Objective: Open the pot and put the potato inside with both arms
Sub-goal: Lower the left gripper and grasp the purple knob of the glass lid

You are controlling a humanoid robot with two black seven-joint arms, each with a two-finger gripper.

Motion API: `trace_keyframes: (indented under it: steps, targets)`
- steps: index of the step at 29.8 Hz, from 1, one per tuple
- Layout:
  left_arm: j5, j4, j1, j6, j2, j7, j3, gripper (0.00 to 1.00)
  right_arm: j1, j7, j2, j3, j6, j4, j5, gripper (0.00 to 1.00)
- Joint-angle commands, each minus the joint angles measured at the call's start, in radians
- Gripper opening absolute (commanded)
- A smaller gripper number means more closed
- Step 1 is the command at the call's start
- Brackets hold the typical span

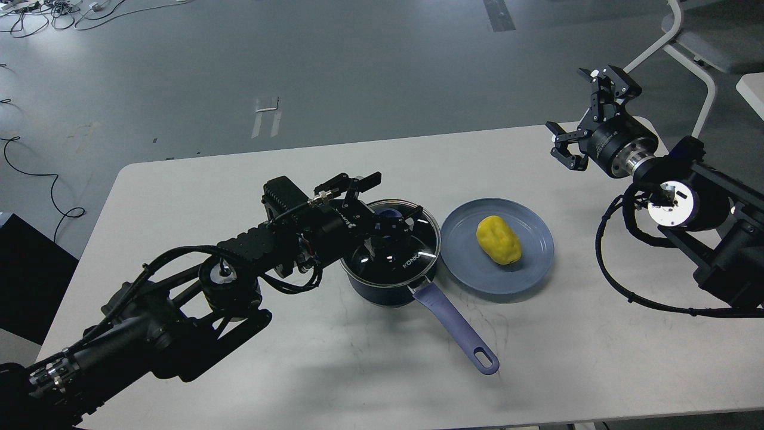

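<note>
A dark blue pot (379, 291) with a glass lid (413, 258) stands mid-table, its blue handle (457, 328) pointing front right. The lid is on the pot. My left gripper (397, 196) hangs low over the lid's far side with its fingers spread, open and holding nothing. The lid's knob is partly hidden behind the fingers. A yellow potato (498, 240) lies on a blue plate (471, 272) just right of the pot. My right gripper (564, 99) is open and empty, raised above the table's far right corner, well away from the potato.
The white table (567, 358) carries only the pot and the plate. A white chair frame (692, 54) stands behind the right arm. A black box (24, 275) sits off the table's left edge. Cables (42, 15) lie on the floor at far left.
</note>
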Motion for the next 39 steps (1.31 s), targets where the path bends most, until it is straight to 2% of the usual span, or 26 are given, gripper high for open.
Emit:
trace_keyframes:
  steps: [1, 13, 39]
  targets:
    - [0.000, 0.000, 0.001, 0.018, 0.002, -0.010, 0.035, 0.98, 0.000, 0.000, -0.001, -0.003, 0.000, 0.000, 0.000, 1.00]
    - [0.000, 0.051, 0.015, 0.029, -0.004, -0.010, 0.035, 0.98, 0.000, 0.000, -0.007, -0.003, 0.000, 0.000, 0.000, 1.00]
    - [0.000, 0.064, 0.032, 0.050, 0.000, -0.011, 0.036, 0.96, 0.000, 0.000, -0.007, -0.007, 0.000, -0.015, 0.000, 1.00]
